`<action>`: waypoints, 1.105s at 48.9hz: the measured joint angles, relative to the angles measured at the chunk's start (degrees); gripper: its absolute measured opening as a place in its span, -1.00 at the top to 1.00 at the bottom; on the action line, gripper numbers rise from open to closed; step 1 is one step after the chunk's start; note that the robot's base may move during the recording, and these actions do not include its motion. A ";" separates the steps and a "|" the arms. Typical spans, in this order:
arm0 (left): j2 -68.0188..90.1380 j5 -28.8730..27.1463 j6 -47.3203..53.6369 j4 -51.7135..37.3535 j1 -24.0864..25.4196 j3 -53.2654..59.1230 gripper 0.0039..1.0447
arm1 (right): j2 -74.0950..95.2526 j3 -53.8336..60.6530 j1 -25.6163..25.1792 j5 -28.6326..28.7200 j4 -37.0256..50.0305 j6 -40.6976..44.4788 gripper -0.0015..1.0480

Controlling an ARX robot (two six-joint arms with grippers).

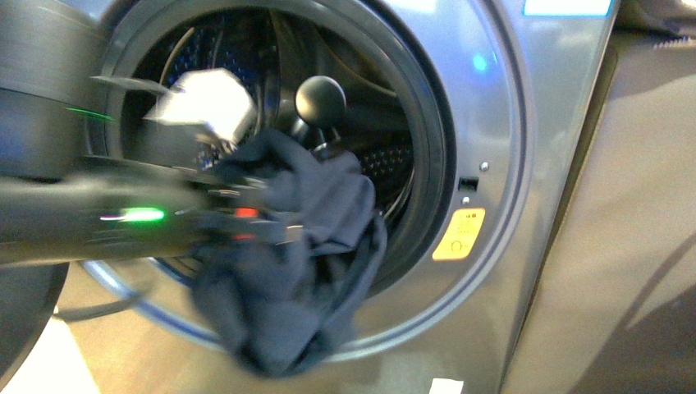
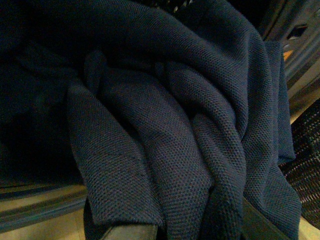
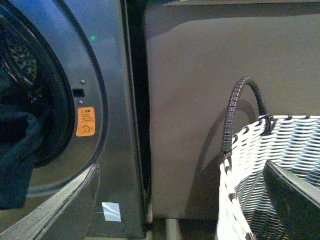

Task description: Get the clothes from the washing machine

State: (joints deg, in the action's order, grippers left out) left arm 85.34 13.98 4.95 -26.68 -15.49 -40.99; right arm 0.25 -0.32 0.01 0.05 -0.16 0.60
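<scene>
The clothes (image 1: 287,279) are seen in plain dark navy (a fine dotted knit is shown). The washing machine (image 1: 533,123) is finished in metallic grey, its sticker (image 3: 85,121) orange; the woven basket (image 3: 285,145) is banded white and grey.

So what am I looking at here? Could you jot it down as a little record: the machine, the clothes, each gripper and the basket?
washing machine: grey front-loader, mouth open, orange sticker beside the mouth
navy garment: bunched, hanging out of the mouth over its lower rim
left gripper: shut on the navy garment, blurred in the front view
right gripper: open, holding nothing
woven basket: white weave, dark handle, close to the right gripper; its inside hardly shows
</scene>
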 joint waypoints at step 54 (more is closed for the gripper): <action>-10.58 1.36 7.54 19.39 -25.64 -44.39 0.68 | 0.00 0.00 0.00 0.00 0.00 0.00 -0.85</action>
State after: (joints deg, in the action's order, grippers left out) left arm 74.76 15.33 12.49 -7.29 -41.12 -85.38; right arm 0.25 -0.32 0.01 0.05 -0.16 0.60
